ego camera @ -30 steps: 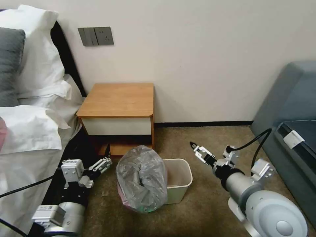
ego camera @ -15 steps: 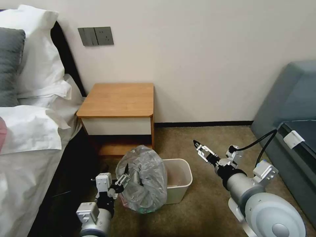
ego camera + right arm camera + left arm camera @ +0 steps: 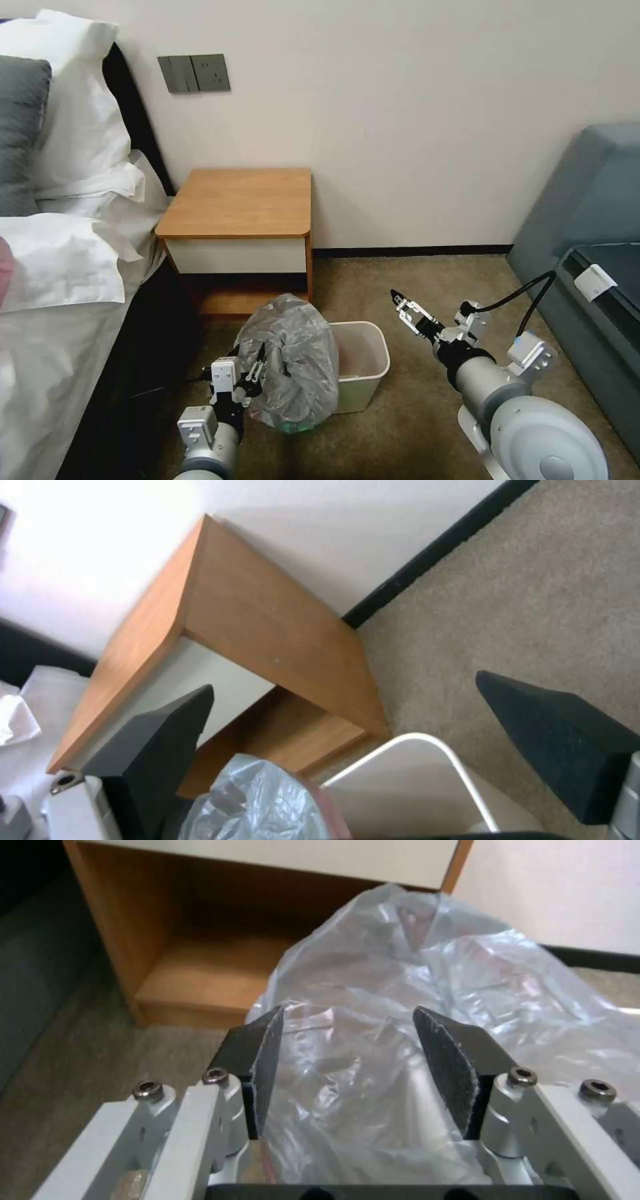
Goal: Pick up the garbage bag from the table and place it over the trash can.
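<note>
On carpet in front of table (image 3: 240, 200) | garbage bag (image 3: 293, 360) puffed up, long axis vertical, over left end of trash can (image 3: 363, 363) | left gripper (image 3: 347, 1072) fingers apart, straddling bag's side | right gripper (image 3: 404, 305) apart, hovering right of can.

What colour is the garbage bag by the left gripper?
Translucent grey garbage bag, crinkled; clearest in the left wrist view.

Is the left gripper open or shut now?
Open: the left gripper has its fingers spread apart, with the garbage bag between them.
</note>
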Controlling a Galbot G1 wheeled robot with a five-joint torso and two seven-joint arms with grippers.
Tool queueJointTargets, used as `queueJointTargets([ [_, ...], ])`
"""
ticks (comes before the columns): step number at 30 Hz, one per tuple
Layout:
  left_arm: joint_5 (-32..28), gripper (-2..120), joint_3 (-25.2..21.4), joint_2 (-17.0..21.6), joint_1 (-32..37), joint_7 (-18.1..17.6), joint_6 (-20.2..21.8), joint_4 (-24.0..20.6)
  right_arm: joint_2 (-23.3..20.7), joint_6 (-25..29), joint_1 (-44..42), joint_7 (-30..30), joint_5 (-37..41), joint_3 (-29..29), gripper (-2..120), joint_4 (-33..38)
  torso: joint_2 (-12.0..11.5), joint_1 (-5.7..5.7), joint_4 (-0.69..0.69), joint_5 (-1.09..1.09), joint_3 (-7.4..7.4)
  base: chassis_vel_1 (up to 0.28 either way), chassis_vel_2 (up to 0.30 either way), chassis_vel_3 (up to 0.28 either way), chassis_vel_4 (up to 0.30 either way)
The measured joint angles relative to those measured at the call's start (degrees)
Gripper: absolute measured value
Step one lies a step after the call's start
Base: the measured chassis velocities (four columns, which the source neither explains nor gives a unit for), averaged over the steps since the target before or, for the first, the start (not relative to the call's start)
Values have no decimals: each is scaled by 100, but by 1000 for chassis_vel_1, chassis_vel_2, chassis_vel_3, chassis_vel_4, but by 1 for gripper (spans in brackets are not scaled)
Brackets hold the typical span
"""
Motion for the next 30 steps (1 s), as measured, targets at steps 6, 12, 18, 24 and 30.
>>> queueJointTargets([
  [6, -114, 52, 31, 30, -158, -9, 63, 168, 70, 13, -65, -87, -174, -11, 100, -30, 0, 0, 0, 0, 0, 0, 0, 0, 0],
  [12, -120, 51, 214, -8, -360, -9, 85, 414, 123, 31, -165, -124, -285, -18, 100, -36, 0, 1, 0, 0, 0, 0, 0, 0, 0],
  [18, -102, 50, 312, -19, -458, -9, 99, 504, 143, 35, -242, -148, -366, -13, 100, 0, 0, 1, 0, 0, 0, 0, 0, 0, 0],
  [24, -67, 50, 410, -9, -554, -8, 108, 581, 168, 45, -296, -155, -413, -2, 100, 3, 0, 0, 0, 0, 0, 0, 0, 0, 0],
  [30, 47, 50, 615, -16, -639, -6, 140, 661, 186, 51, -344, -158, -446, 2, 100, 4, 0, 0, 0, 0, 0, 0, 0, 0, 0],
])
